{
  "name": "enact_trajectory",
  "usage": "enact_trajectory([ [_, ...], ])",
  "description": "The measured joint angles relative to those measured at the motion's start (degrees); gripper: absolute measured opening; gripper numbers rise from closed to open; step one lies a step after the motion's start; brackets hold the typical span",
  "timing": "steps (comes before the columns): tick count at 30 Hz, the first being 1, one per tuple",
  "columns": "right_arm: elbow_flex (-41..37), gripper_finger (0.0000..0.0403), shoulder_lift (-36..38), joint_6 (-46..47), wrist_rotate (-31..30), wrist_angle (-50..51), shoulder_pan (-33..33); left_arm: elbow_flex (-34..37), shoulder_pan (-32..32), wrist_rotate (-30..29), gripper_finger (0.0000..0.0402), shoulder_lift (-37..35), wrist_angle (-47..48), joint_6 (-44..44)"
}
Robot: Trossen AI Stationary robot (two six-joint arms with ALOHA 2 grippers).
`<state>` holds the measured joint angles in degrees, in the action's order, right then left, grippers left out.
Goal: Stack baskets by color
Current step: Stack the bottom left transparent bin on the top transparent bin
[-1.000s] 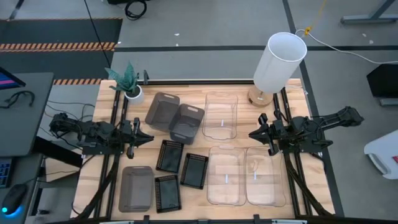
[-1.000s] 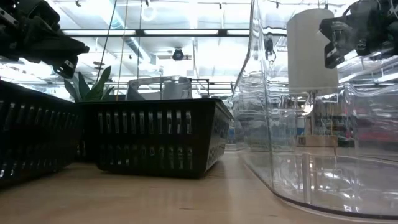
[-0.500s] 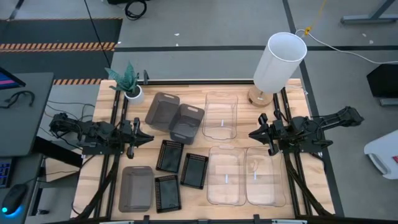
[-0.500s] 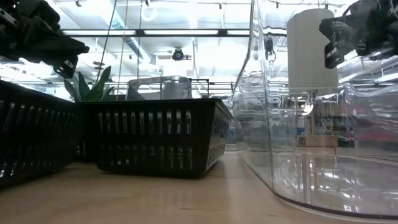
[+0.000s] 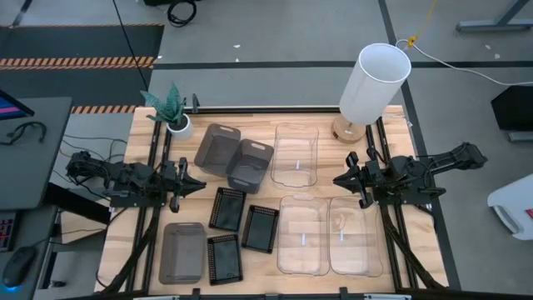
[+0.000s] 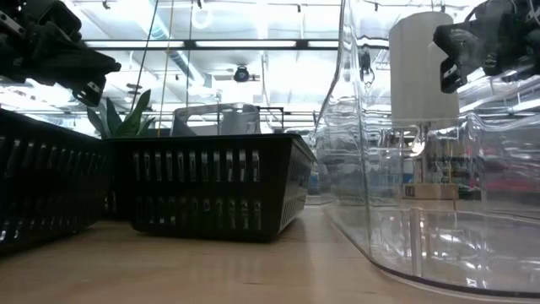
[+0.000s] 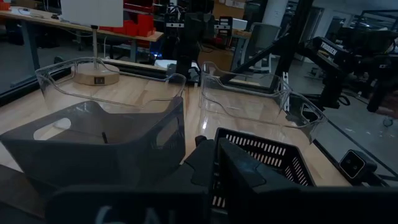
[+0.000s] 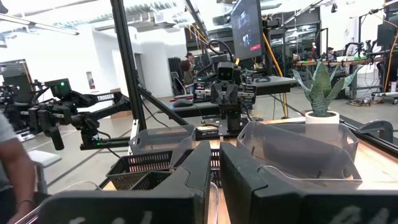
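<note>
Nine baskets stand bottom-down on the wooden table. One clear basket point(image 5: 296, 154) is at the far middle and two more point(image 5: 301, 233) point(image 5: 354, 235) at the near right. Two smoky-grey baskets point(image 5: 216, 148) point(image 5: 250, 164) touch at the far left, and a third point(image 5: 183, 252) is near left. Three black slotted baskets point(image 5: 226, 208) point(image 5: 260, 228) point(image 5: 224, 258) lie near the middle. My left gripper point(image 5: 198, 185) point(image 7: 211, 146) hovers shut at the left edge. My right gripper point(image 5: 337, 179) point(image 8: 216, 149) hovers shut at the right, above the clear baskets. Neither holds anything.
A white cylindrical lamp point(image 5: 375, 83) stands at the far right corner and a small potted plant point(image 5: 172, 112) at the far left corner. Dark frame rails point(image 5: 154, 158) run along both table sides. A person's arm point(image 8: 15, 174) shows beyond the table's near side.
</note>
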<state>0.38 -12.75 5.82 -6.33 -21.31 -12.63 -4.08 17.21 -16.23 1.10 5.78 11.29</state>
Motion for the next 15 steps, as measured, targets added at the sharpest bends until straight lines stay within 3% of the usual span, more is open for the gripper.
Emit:
enact_trajectory([
  [15, 0.00, 0.0041, 0.02, 1.94, -1.51, -1.46, 0.01, -0.02, 0.00, 0.02, 0.0029, 0.00, 0.00, 0.00],
])
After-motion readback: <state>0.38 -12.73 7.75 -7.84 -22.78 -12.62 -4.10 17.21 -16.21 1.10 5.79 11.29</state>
